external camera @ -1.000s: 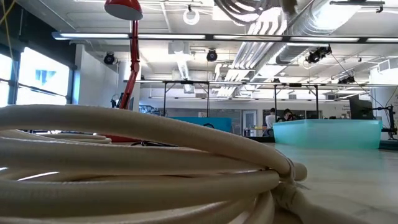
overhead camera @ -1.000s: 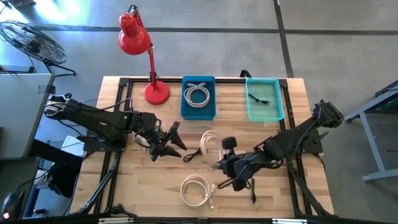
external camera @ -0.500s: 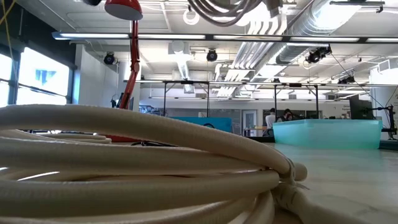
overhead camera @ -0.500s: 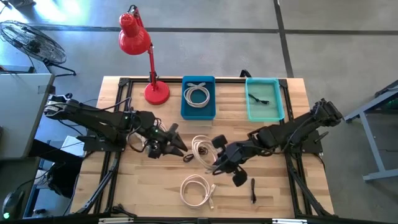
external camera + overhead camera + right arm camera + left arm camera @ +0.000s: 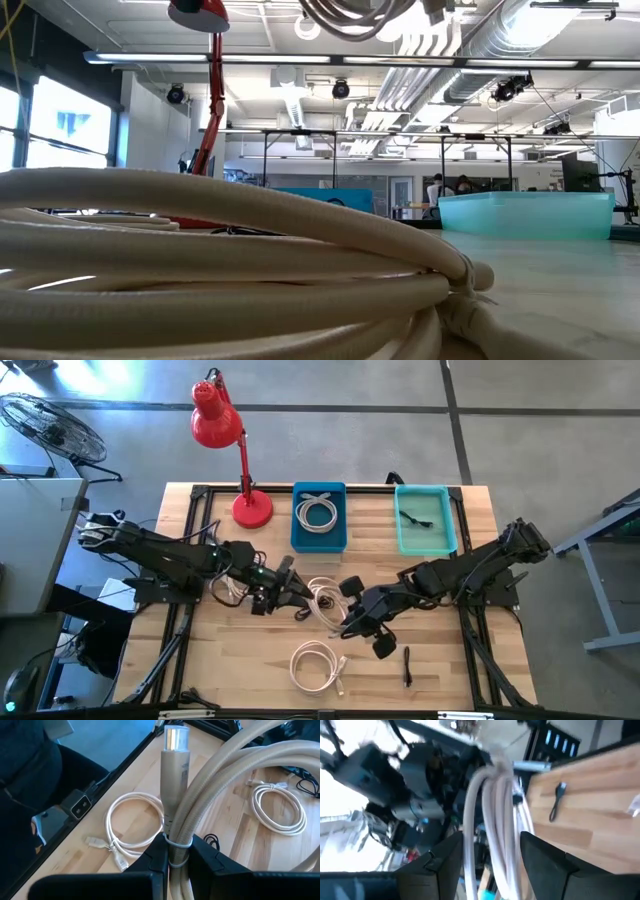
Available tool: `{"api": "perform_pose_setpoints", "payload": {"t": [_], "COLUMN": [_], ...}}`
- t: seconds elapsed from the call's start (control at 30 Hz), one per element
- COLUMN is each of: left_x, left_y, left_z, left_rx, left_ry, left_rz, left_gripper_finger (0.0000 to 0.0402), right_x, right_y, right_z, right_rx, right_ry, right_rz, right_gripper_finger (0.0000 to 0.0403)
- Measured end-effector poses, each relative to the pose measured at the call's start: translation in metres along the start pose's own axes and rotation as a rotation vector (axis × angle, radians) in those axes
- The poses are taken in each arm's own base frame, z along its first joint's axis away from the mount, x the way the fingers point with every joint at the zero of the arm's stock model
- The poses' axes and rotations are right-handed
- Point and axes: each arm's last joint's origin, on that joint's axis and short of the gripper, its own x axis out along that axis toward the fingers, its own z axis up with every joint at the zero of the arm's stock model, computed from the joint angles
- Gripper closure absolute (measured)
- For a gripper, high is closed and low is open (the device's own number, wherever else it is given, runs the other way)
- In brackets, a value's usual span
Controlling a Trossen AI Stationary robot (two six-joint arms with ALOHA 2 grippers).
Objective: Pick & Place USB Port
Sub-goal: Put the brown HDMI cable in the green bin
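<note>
Right claw (image 5: 176, 862) pinching beige cable coil (image 5: 325, 600) at tie, lifted off counter (image 5: 230, 670); left claw (image 5: 490, 865) spread around coil for handover.

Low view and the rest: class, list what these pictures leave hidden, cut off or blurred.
- Low view: table behind the near cable coil is hidden.
- Low view: held cable cut off at the top edge.
- Left wrist view: motion blur.
- High view: black cable plug too small.

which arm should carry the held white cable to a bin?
Right, likely. The right end effector is already clamped on the white cable coil, lifted mid-table. The left end effector is open, its fingers either side of the coil, not gripping. The blue bin sits just beyond.
</note>
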Motion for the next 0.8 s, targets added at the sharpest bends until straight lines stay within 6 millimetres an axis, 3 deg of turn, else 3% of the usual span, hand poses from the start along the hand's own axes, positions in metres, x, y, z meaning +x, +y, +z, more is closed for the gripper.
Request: {"api": "perform_pose_setpoints", "payload": {"t": [0.47,0.57,0.67,0.8], "left_x": [0.020,0.020,0.020,0.019], "left_y": [-0.008,-0.007,-0.007,-0.006], "left_z": [-0.009,-0.010,-0.012,-0.014], "left_rx": [-0.048,-0.048,-0.050,-0.052], "left_ry": [0.038,0.083,0.143,0.206], "left_rz": [0.065,0.091,0.111,0.138], "left_gripper_finger": [0.0219,0.0271,0.0365,0.0380], "right_x": [0.000,0.000,0.000,0.000], "right_y": [0.000,0.000,-0.001,-0.001], "right_z": [0.000,0.000,0.000,-0.001], "right_rx": [0.004,0.005,0.009,0.080], "right_ry": [-0.001,-0.001,0.002,0.008], "right_rz": [0.001,-0.005,-0.018,-0.044], "right_gripper_finger": [0.0368,0.0368,0.0354,0.0288]}}
